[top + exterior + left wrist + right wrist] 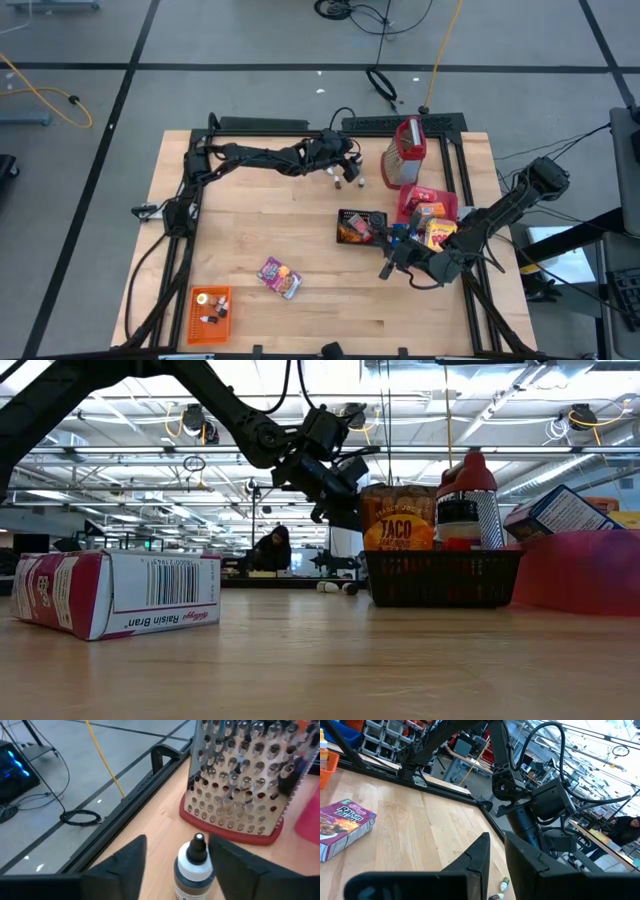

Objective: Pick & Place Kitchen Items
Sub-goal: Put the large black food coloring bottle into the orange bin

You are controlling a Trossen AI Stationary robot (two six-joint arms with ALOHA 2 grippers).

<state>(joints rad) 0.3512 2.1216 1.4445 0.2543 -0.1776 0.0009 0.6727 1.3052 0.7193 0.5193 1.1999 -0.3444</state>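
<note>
My left gripper (347, 170) (177, 839) is open and hovers near the table's far edge, above a tiny bottle (194, 866) with a black cap, white neck and dark body. Its fingers stand on either side of the bottle without touching it. In the low view this gripper (340, 495) hangs well above the small bottles (335, 587), which lie on their sides on the wood. My right gripper (386, 270) (496, 837) hovers right of centre with its fingers nearly together and holds nothing. A purple-and-red Raisin Bran box (279, 277) (120, 595) lies flat at centre-near.
A steel box grater (405, 155) (240, 775) stands just beyond the bottles. The black mesh basket (360, 228) (440, 575) holds a taco packet. Boxes lie in the red tray (408, 200) to the right. An orange crate (210, 305) with little bottles sits near-left.
</note>
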